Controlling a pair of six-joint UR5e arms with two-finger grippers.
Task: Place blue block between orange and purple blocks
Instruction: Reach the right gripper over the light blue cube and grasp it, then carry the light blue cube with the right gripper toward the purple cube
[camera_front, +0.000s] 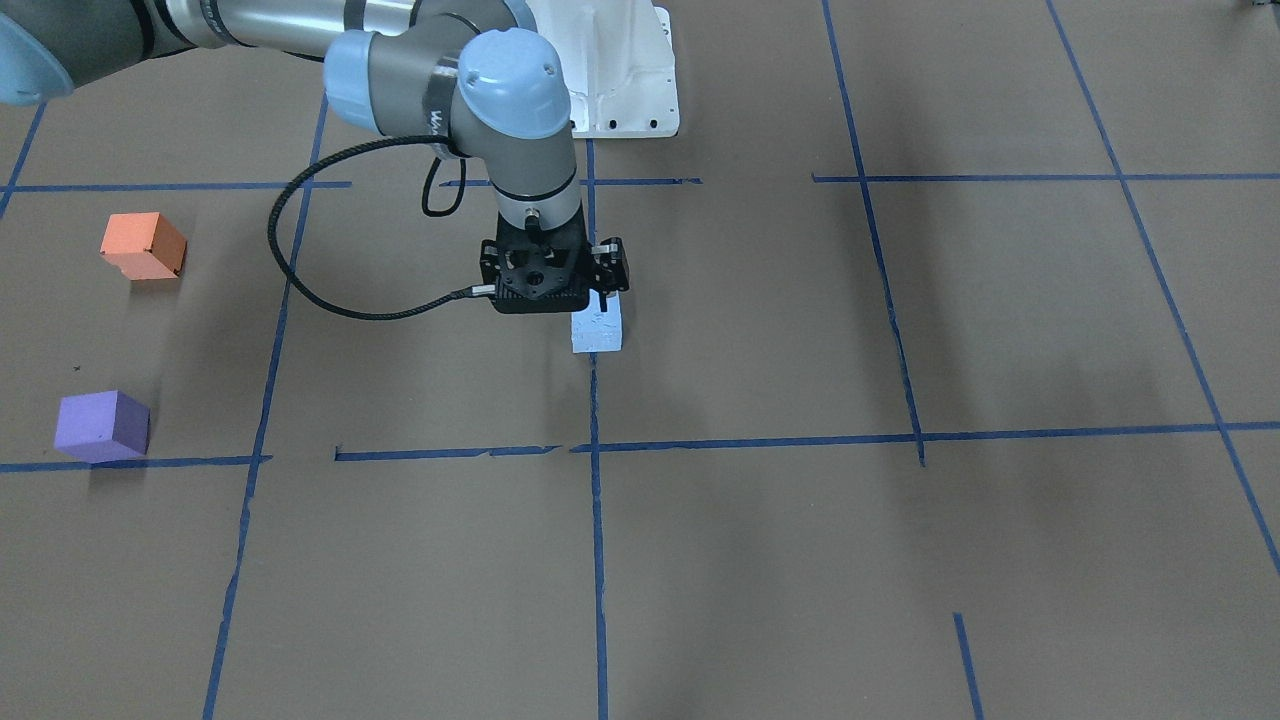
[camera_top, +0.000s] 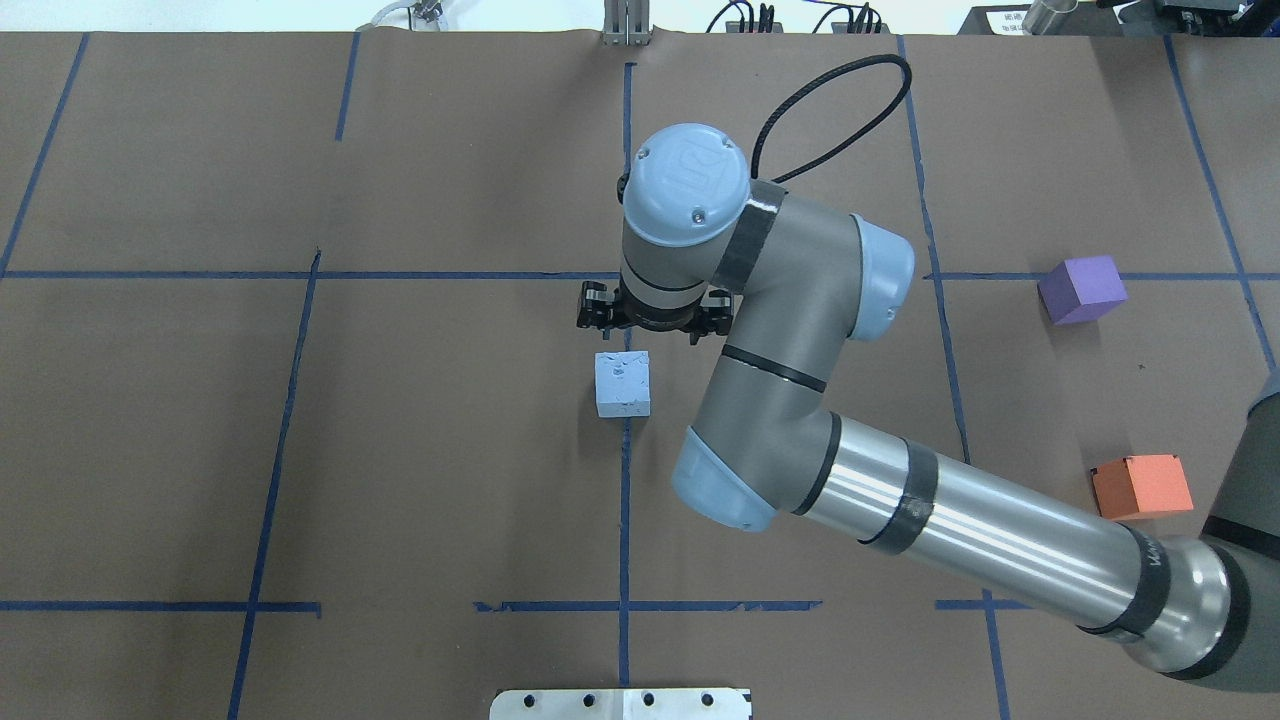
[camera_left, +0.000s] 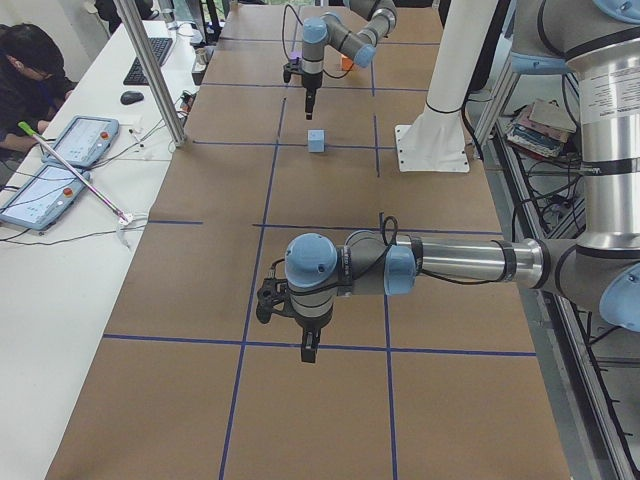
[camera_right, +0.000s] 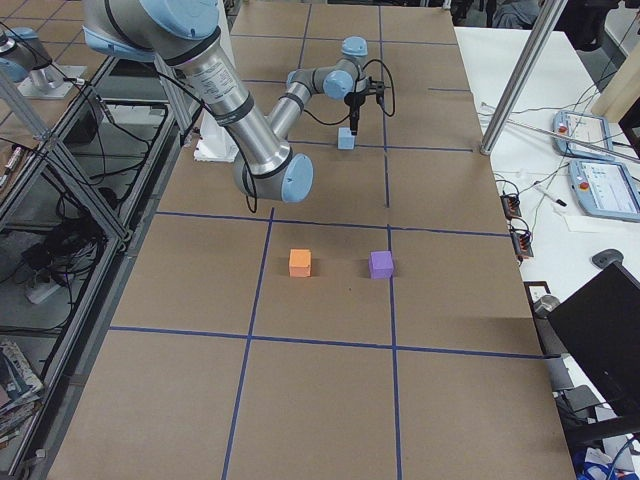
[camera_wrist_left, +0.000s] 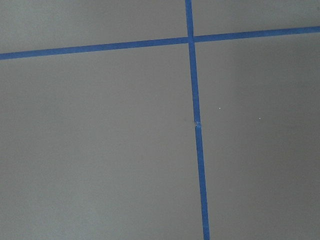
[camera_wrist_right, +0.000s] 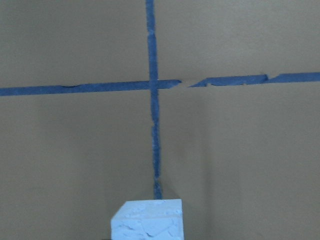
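Observation:
The pale blue block (camera_front: 597, 330) sits on the brown table on a tape line; it also shows in the overhead view (camera_top: 622, 383) and at the bottom of the right wrist view (camera_wrist_right: 147, 220). My right gripper (camera_front: 545, 290) points down close above it (camera_top: 650, 312). Its fingers are open. The orange block (camera_top: 1142, 486) and the purple block (camera_top: 1082, 289) stand apart on the robot's right, with a gap between them (camera_right: 340, 264). My left gripper (camera_left: 308, 350) shows only in the exterior left view, so I cannot tell its state.
Blue tape lines (camera_top: 624, 520) grid the brown table. A white arm base (camera_front: 620, 70) stands at the robot's edge. A side desk with tablets (camera_left: 60, 160) and a metal post (camera_left: 150, 70) line the far side, where a person sits.

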